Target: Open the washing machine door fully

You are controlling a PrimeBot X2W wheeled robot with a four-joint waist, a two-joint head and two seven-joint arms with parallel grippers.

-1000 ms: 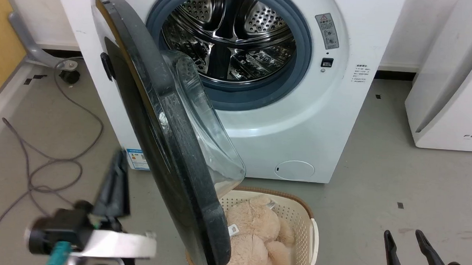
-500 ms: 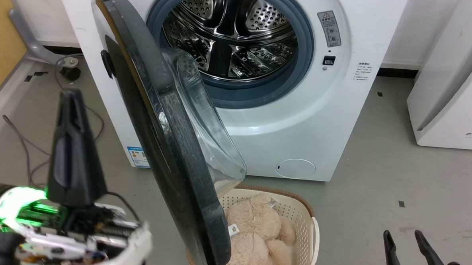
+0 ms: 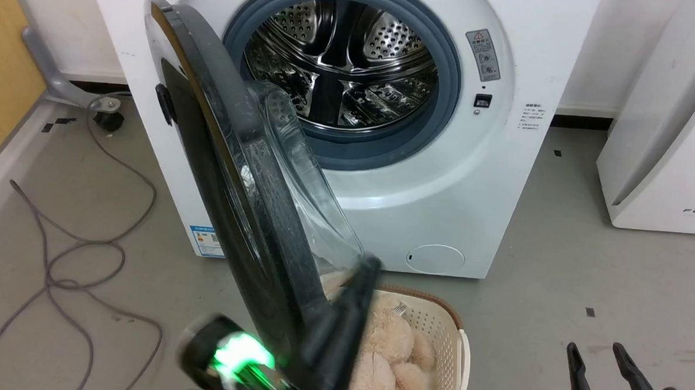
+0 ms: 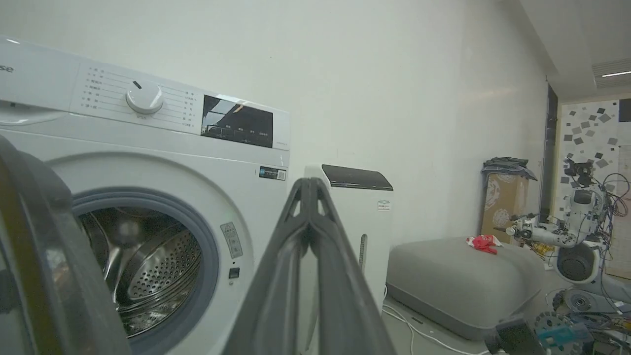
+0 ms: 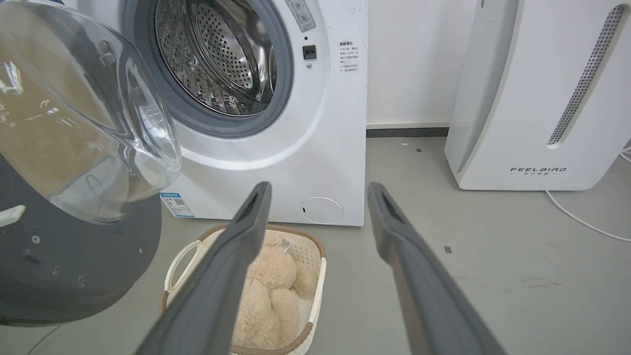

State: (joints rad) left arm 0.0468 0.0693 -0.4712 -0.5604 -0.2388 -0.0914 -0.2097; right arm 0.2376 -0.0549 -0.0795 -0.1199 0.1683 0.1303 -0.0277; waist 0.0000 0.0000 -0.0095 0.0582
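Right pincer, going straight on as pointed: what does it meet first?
Probably the lower front of the washing machine, near the round flap, though depth is unclear; the right pincer points above the basket.

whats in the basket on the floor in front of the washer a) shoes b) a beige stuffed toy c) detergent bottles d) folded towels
b: the basket holds a fluffy beige stuffed toy, which the right wrist view shows too.
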